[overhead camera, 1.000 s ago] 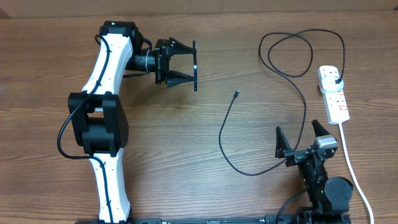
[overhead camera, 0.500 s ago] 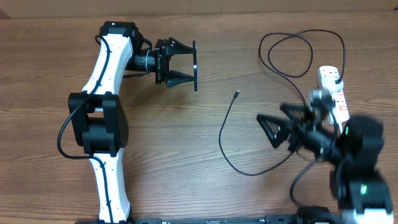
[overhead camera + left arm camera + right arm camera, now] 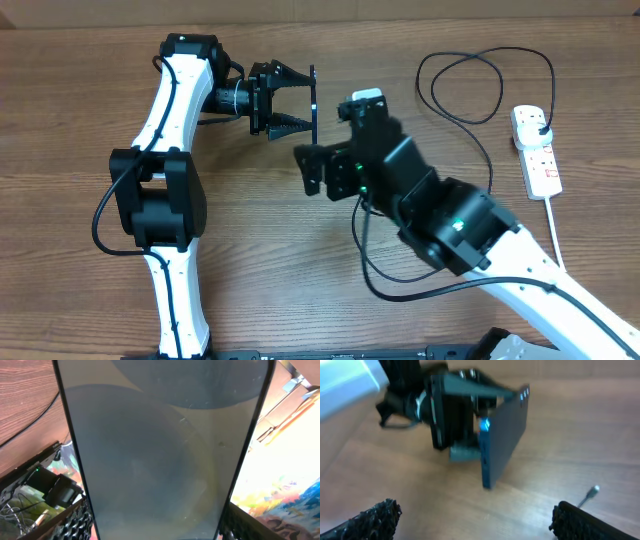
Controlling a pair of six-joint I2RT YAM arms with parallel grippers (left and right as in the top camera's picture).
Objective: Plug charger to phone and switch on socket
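Note:
My left gripper (image 3: pixel 293 105) is shut on the phone (image 3: pixel 313 105) and holds it on edge above the table. The phone's pale screen fills the left wrist view (image 3: pixel 160 450), and it shows as a dark slab in the right wrist view (image 3: pixel 505 435). My right gripper (image 3: pixel 322 172) is open and empty, close to the phone; its fingers frame bare wood (image 3: pixel 475 525). The charger cable (image 3: pixel 385 275) runs under my right arm and loops at the back right (image 3: pixel 470 90). Its connector tip (image 3: pixel 592 491) lies by my right finger. Its black plug (image 3: pixel 541 125) sits in the white socket (image 3: pixel 540 165).
The socket's thick white cord (image 3: pixel 560 250) runs down the right side towards the front edge. My right arm (image 3: pixel 450 220) stretches over the middle of the wooden table and covers part of the cable. The left arm's base (image 3: pixel 228 353) stands at the left.
My right arm has swung up from the front right corner and across to the left, ending close to the held phone. The left arm and the phone have not moved.

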